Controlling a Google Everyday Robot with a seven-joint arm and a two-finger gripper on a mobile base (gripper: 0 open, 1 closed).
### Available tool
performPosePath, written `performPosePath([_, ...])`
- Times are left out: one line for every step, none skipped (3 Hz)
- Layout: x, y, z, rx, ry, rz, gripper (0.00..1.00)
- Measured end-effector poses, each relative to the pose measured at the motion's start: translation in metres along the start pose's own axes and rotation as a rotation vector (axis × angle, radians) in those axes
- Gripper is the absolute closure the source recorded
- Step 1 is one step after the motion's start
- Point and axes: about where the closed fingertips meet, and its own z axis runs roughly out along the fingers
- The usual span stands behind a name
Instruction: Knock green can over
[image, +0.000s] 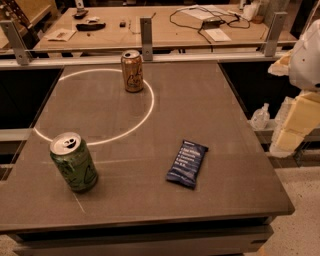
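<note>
Green can: the green can (74, 161) is seen standing on its base at the near left corner of the worktop (215, 95), silver top and pull tab uppermost, just outside the white ring (150, 106) marked on the surface.
Long axis: the can's long axis is held close to vertical; nothing is touching it.
Tool: the tool (299, 120) is seen at the right edge of the view, beyond the right side of the worktop and above floor level; it is spread wide.
Key relation: the can lies well apart from the tool, far to the left and nearer the front edge; the whole width of the worktop is to be crossed.
In between: a dark blue snack packet (187, 163) is laid flat between tool and can, roughly on the direct line.
Not to be struck: the orange-gold can (132, 70) is stood at the back, on the ring.
Judged next move: a sideways push high on the can's wall is called for, with the packet passed over.
</note>
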Motion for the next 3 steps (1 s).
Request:
performPosePath([0.0,0.0,0.0,0.0,0.0,0.0,0.0])
performPosePath([0.004,-0.003,-0.003,0.003,-0.048,0.025,0.0])
performPosePath([0.022,-0.008,0.004,-0.006,-0.148,0.155,0.0])
